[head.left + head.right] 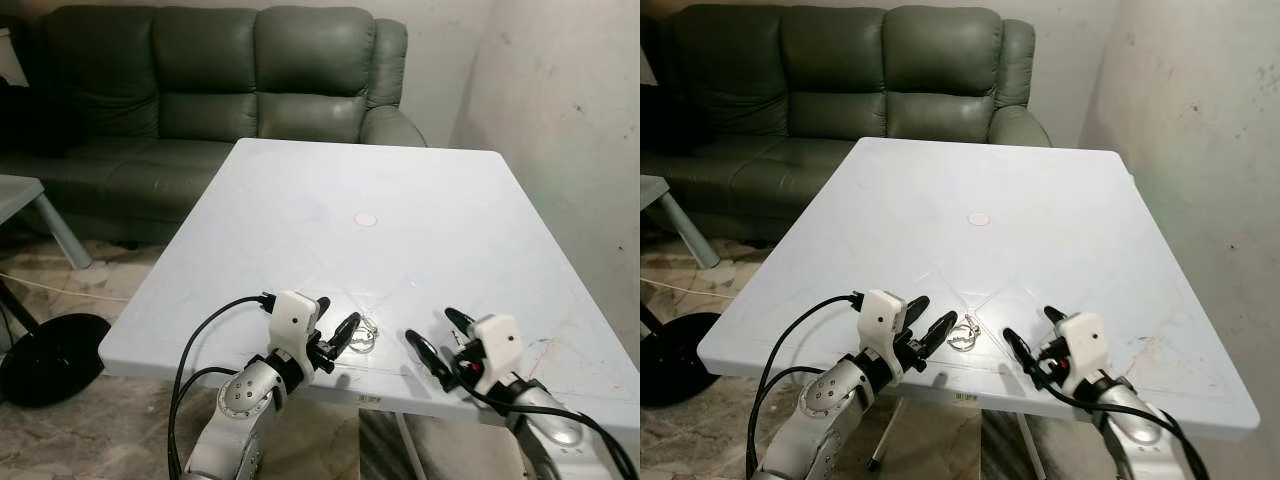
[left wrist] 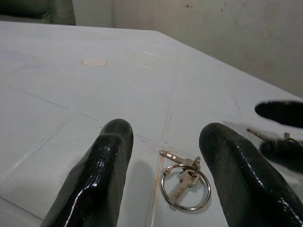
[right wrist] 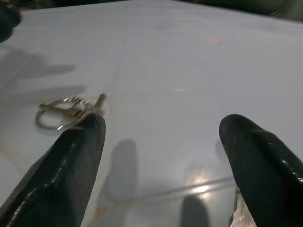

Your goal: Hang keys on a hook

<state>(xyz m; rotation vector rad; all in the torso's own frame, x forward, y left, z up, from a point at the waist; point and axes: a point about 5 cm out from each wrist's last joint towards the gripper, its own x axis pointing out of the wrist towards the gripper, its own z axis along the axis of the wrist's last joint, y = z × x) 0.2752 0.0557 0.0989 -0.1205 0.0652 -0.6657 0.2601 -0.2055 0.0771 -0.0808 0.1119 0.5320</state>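
Down near the white desk edge, keys lie between the empty, spread-fingered left gripper and right gripper.

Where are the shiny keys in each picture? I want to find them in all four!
Left eye view: the keys lie near the table's front edge, just past the left gripper.
Right eye view: the keys sit between the two grippers, nearer the left.
Left wrist view: the keys lie between the two black fingers.
Right wrist view: the keys are blurry, beside one black finger.
Shared landmark: the round pale spot on the white table.
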